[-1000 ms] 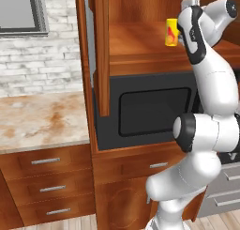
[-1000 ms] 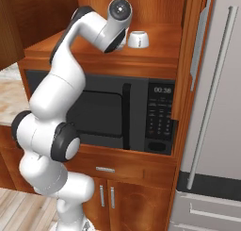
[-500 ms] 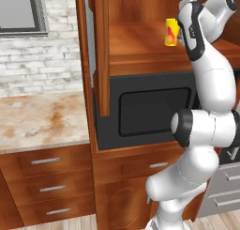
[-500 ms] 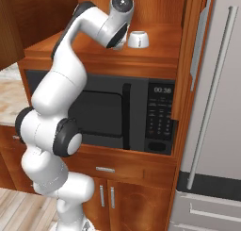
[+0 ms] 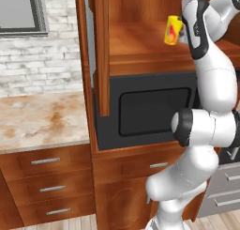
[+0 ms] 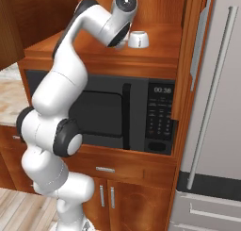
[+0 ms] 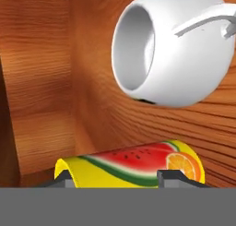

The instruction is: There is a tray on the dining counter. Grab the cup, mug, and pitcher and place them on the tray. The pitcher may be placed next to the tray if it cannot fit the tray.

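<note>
Yellow, with a fruit print, the cup [image 7: 131, 167] lies across the bottom of the hand view between the gripper [image 7: 115, 180] fingers, which bracket it, though I cannot tell whether they grip yet. The mug [image 7: 173, 47] fills the upper right (very near). Squeeze squarely, lift straight, and clear the mug.

White arm [image 5: 213, 74], dark joints, rounded links

On the wooden shelf [image 5: 140, 43] above the microwave [image 6: 117, 114], the mug [image 6: 139, 39] is crowding the room just beside the cup [image 5: 174, 29]; the cabinet's side wall [image 5: 101, 50] is closing the shelf's left, leaving bare shelf between.
</note>
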You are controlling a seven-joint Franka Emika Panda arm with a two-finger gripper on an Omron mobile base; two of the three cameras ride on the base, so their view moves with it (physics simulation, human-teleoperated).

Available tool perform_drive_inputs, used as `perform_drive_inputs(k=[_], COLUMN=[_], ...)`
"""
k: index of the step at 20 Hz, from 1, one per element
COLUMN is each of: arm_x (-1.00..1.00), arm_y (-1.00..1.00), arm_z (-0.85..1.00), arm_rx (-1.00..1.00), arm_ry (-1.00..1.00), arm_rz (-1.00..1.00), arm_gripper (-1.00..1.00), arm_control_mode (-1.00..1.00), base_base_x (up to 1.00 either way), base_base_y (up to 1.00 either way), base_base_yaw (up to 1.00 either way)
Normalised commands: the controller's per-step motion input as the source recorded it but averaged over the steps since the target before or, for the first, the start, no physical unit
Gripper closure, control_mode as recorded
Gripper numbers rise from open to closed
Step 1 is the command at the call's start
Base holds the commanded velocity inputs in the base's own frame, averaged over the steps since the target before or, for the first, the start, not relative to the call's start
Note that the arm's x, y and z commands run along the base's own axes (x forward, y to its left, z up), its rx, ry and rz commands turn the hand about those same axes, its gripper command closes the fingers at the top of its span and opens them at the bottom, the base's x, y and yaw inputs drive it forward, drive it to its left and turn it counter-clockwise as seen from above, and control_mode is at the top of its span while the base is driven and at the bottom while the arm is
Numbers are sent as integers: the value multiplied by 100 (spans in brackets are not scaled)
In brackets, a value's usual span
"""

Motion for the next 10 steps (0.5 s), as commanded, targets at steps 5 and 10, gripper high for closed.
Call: perform_drive_inputs(k=[5, 10], arm_x=[-29, -47], arm_y=[0, 0], arm_z=[-7, -4], arm_rx=[7, 6], arm_ry=[-24, -19], arm_rz=[-1, -4], arm_gripper=[100, 100], arm_control_mode=[-100, -100], base_base_x=[0, 0], base_base_y=[0, 0], base_base_yaw=[0, 0])
